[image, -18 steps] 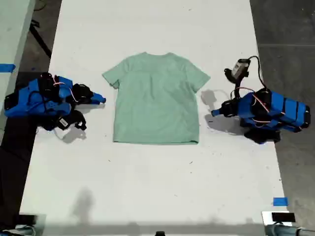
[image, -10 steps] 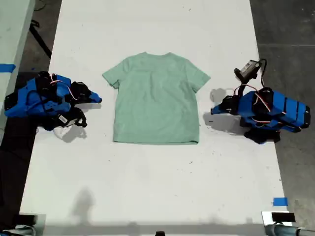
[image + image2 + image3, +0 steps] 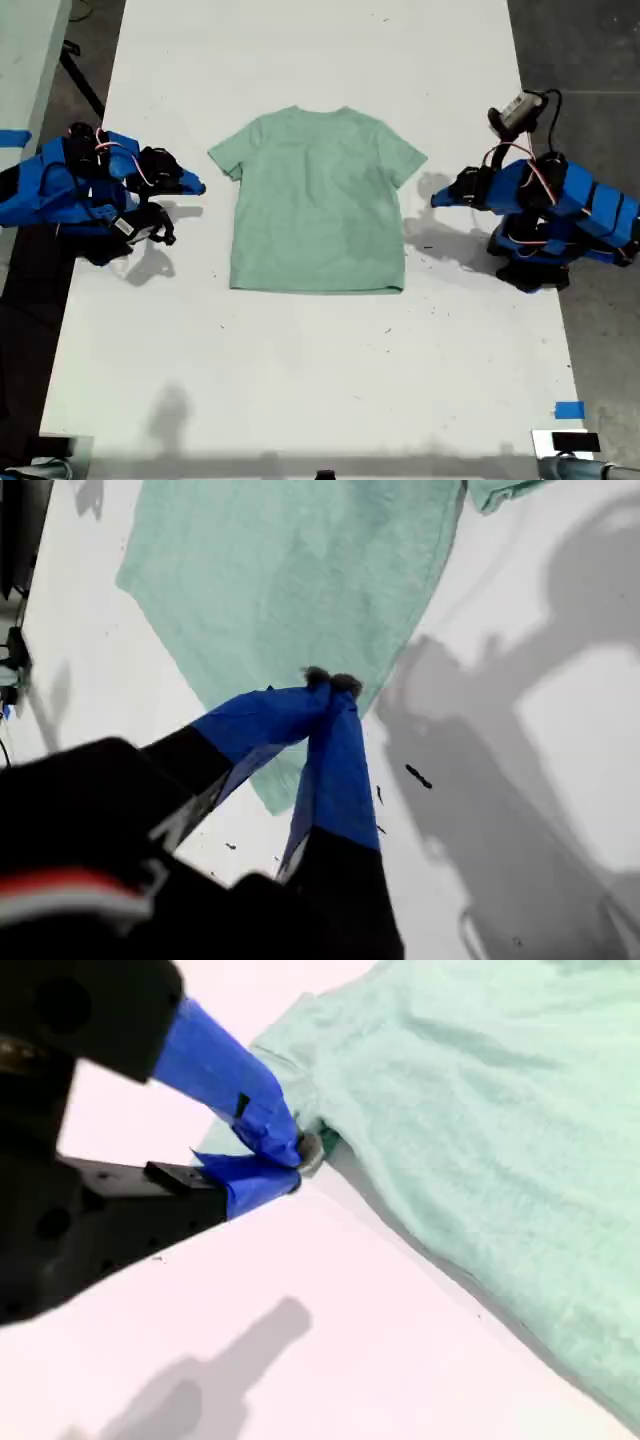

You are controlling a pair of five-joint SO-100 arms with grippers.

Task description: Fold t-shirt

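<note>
The pale mint-green t-shirt (image 3: pixel 318 200) lies flat and unfolded on the white table (image 3: pixel 300 390), collar toward the exterior view's top. My first gripper (image 3: pixel 437 199) belongs to the blue arm at the exterior view's right. It is shut and empty, beside the shirt's side edge below the sleeve. The first wrist view shows its closed tips (image 3: pixel 330 682) over the t-shirt (image 3: pixel 290 580) near a hem corner. My second gripper (image 3: pixel 198 186), on the arm at the exterior view's left, is shut. Its tips (image 3: pixel 300 1160) sit just off the t-shirt's (image 3: pixel 500 1110) sleeve.
Dark floor borders the table at both of the exterior view's sides. A strip of blue tape (image 3: pixel 568 410) and a small dark device (image 3: pixel 565 442) sit at the exterior view's bottom right. Arm shadows fall on the table beside the shirt.
Both arms have lifted, and their gripper tips have shifted toward the exterior view's top, closer to the sleeves. The t-shirt has not moved.
</note>
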